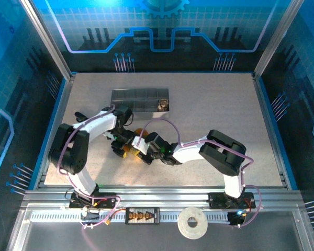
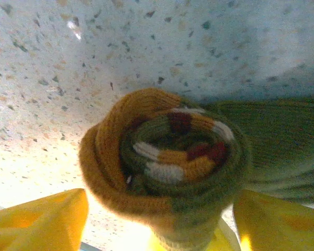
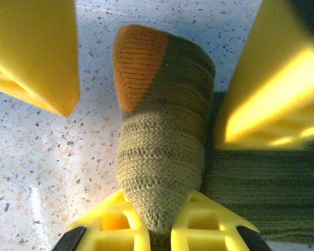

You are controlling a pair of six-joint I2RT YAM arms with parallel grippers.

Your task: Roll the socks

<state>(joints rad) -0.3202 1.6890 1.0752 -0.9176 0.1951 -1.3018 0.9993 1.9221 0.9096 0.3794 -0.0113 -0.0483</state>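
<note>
Within the wide left pincer (image 2: pixel 159 222), olive sock roll (image 2: pixel 172 162) end-on, tail in the tight right pincer (image 3: pixel 157 219).

In the top view you are seeing the divided tray (image 1: pixel 131 93) lying on the tabletop (image 1: pixel 225 115) above centre, a small bundle (image 1: pixel 162 105) sitting in its right-end compartment. Below it, left of centre, the rolled sock (image 2: pixel 167 167) is lying on the tabletop: left fingers (image 2: pixel 36 219) are standing apart either side of it, right fingers (image 3: pixel 115 227) are pinching its end.
</note>
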